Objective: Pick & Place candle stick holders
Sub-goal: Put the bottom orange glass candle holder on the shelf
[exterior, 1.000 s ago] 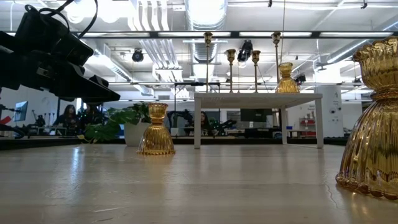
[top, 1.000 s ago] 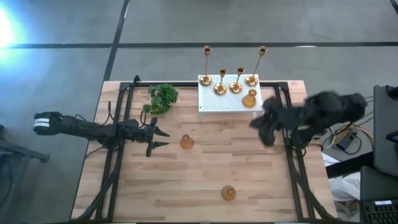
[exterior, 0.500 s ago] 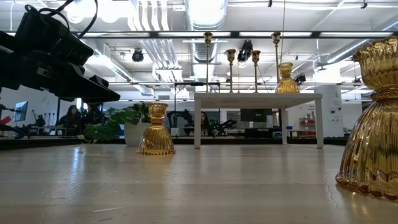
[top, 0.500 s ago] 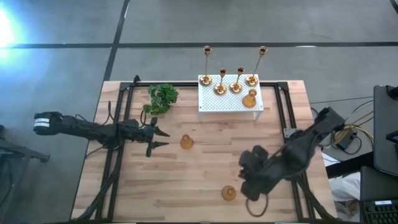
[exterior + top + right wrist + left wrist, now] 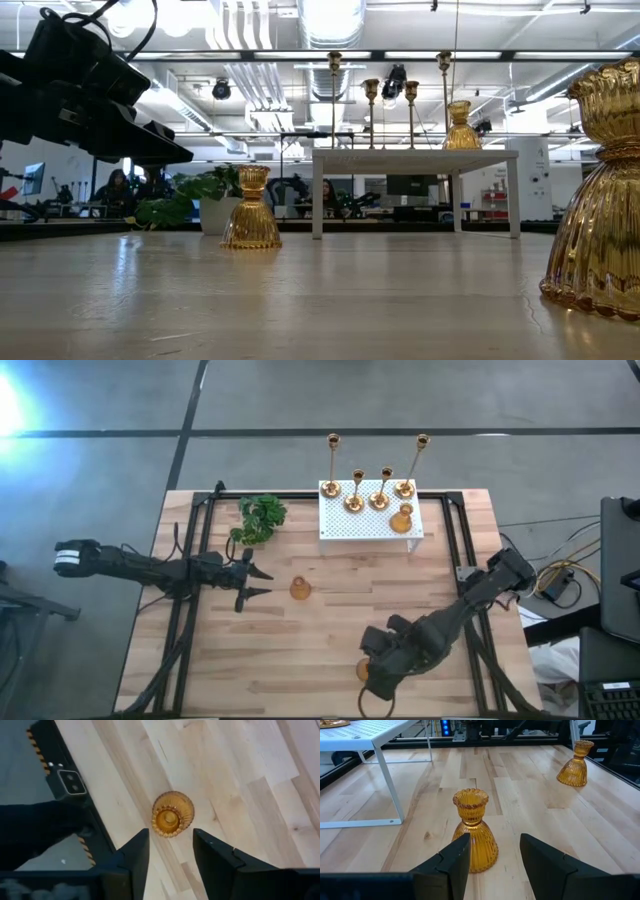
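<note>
right gripper (image 5: 170, 851) open above squat holder (image 5: 172, 814), lower centre of high view | risk: off-centre descent, finger tips it | left gripper (image 5: 494, 851) open, idle near second holder (image 5: 474, 836)

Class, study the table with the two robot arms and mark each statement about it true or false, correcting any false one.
1. Four thin-stemmed candle stick holders stand on the white perforated box. True.
2. All three squat candle stick holders stand on the wood table. False: one squat holder is on the box; two are on the table.
3. The right gripper is above the squat holder near the front edge, fingers open. True.
4. The left gripper has lifted the middle squat holder. False: it stands on the table before the open fingers.
5. The green plant is on the box. False: it stands beside it.
</note>
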Available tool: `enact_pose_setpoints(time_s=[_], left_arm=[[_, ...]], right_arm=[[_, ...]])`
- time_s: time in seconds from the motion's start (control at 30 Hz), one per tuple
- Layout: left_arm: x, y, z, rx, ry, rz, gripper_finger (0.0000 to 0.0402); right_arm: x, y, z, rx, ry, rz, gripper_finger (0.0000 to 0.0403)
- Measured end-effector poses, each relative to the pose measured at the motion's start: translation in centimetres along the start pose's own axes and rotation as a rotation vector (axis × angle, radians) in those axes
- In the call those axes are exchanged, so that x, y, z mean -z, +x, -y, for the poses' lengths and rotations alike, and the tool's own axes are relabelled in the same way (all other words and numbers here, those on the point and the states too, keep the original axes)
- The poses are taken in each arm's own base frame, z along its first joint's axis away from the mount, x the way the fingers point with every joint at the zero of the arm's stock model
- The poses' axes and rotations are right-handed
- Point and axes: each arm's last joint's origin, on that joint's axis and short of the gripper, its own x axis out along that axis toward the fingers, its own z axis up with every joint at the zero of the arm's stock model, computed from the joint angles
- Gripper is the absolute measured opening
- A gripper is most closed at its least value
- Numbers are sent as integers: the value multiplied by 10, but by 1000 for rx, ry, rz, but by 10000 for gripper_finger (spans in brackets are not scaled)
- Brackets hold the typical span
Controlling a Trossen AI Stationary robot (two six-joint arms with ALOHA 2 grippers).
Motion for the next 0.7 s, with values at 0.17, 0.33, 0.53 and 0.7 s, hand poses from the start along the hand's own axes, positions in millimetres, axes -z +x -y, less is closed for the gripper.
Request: enact_pose_setpoints(time_s=[0.17,0.33,0.53,0.7], left_arm=[[0,0,0,0,0,0,177],[0,0,0,0,0,0,177],[0,0,0,1,0,0,177],[0,0,0,0,0,0,177]], right_arm=[[-3,17,-2,23,-17,-49,166],[-5,31,-4,54,-39,-63,167],[-4,54,-7,97,-85,-97,155],[-3,69,-9,119,-106,-132,144]])
